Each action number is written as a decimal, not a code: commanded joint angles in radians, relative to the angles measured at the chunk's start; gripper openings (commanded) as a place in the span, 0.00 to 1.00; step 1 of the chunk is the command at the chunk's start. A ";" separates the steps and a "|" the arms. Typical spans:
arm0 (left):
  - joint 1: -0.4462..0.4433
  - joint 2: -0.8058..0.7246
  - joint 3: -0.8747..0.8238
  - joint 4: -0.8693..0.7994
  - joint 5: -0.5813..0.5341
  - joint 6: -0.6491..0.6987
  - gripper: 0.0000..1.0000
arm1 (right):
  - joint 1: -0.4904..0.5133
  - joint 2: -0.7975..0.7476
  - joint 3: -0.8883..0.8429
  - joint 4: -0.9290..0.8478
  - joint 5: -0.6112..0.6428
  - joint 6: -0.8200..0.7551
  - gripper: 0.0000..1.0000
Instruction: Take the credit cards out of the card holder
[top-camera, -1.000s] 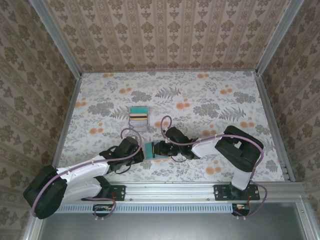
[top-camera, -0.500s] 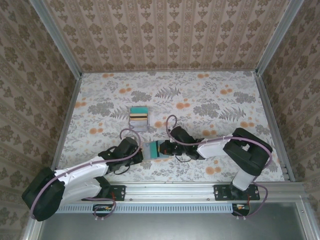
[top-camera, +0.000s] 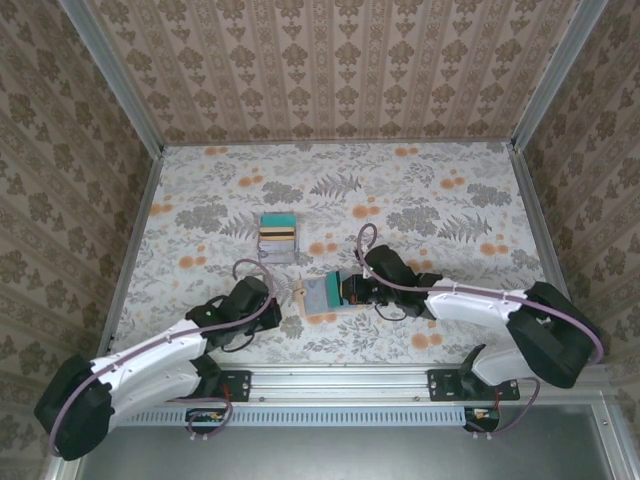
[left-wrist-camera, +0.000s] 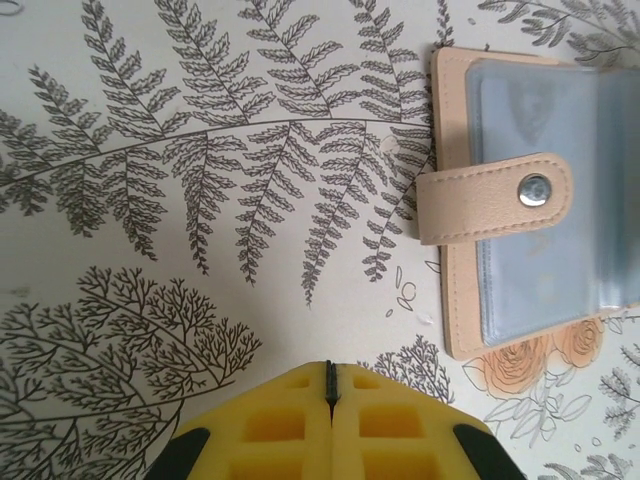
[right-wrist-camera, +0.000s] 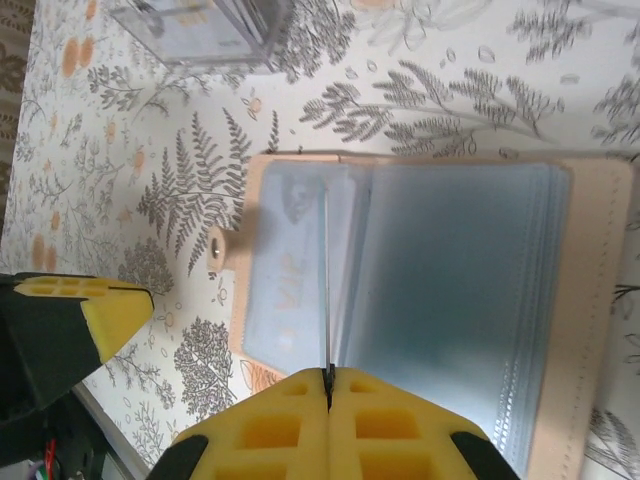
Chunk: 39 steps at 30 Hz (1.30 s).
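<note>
We have the card holder (top-camera: 325, 295) lying open on the desk (top-camera: 450, 200) at its near middle, right pincer (right-wrist-camera: 328, 375) pinched shut on one stiff credit card, left pincer (left-wrist-camera: 330, 372) closed empty just beside, and the other credit cards (top-camera: 278, 236) stacked farther back: thin, stiff, probably best pinched by an exposed edge.

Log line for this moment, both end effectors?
tan leather card holder: open | left end effector: shut, empty | right end effector: shut on a credit card
</note>
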 joint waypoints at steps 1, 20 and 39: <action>0.006 -0.053 0.041 -0.075 -0.023 0.024 0.00 | -0.003 -0.049 0.094 -0.189 0.058 -0.146 0.00; 0.028 -0.431 0.076 -0.393 -0.096 0.021 1.00 | 0.040 0.190 0.639 -0.469 0.114 -0.821 0.00; 0.035 -0.587 0.180 -0.623 -0.177 0.001 1.00 | 0.038 0.702 1.252 -0.623 0.191 -1.417 0.00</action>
